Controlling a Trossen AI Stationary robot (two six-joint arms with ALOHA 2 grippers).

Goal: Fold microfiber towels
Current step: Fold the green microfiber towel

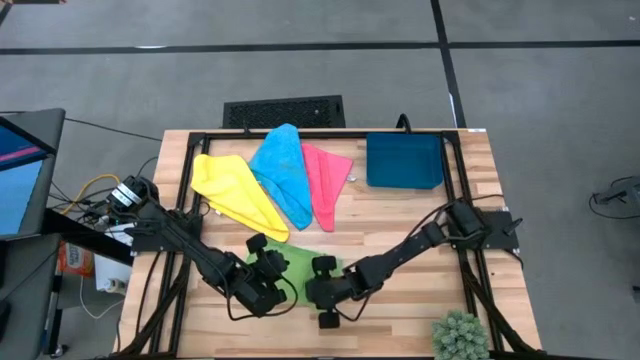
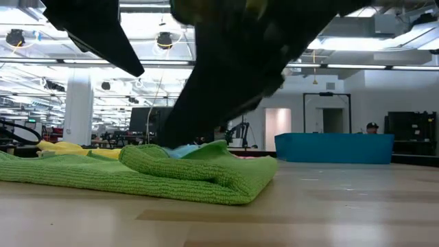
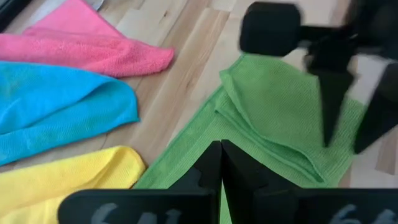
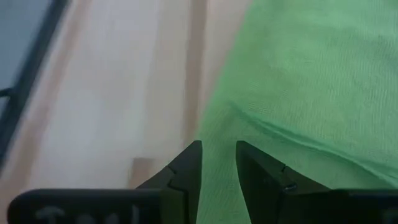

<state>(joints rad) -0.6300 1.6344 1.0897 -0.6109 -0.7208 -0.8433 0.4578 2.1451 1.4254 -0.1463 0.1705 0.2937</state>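
Observation:
A green towel (image 1: 293, 262) lies partly folded near the table's front edge. One layer is turned over another, and the rounded fold (image 2: 236, 180) rests on the wood. My left gripper (image 1: 277, 270) is shut, its tips (image 3: 221, 149) over the towel's lower layer. My right gripper (image 1: 313, 286) is open by a narrow gap (image 4: 217, 163) at the towel's right part, and green cloth shows between its fingers. It also shows in the left wrist view (image 3: 351, 124). Yellow (image 1: 235, 195), sky-blue (image 1: 283, 172) and pink (image 1: 325, 182) towels lie side by side farther back. My left gripper's shut fingertips (image 3: 211, 163) stand over the green towel's lower layer (image 3: 186, 149), slanting down from the near side; I cannot tell whether they touch it. My right gripper's fingers (image 4: 186, 168) stand just over the towel (image 4: 298, 93), which lies flat; I cannot tell whether they touch it.
A dark blue tray (image 1: 403, 160) stands at the back right. A small green plant (image 1: 460, 335) sits at the front right corner. Bare wood (image 1: 400, 215) lies between the tray and the right arm. Black frame rails run along the table's left and right sides.

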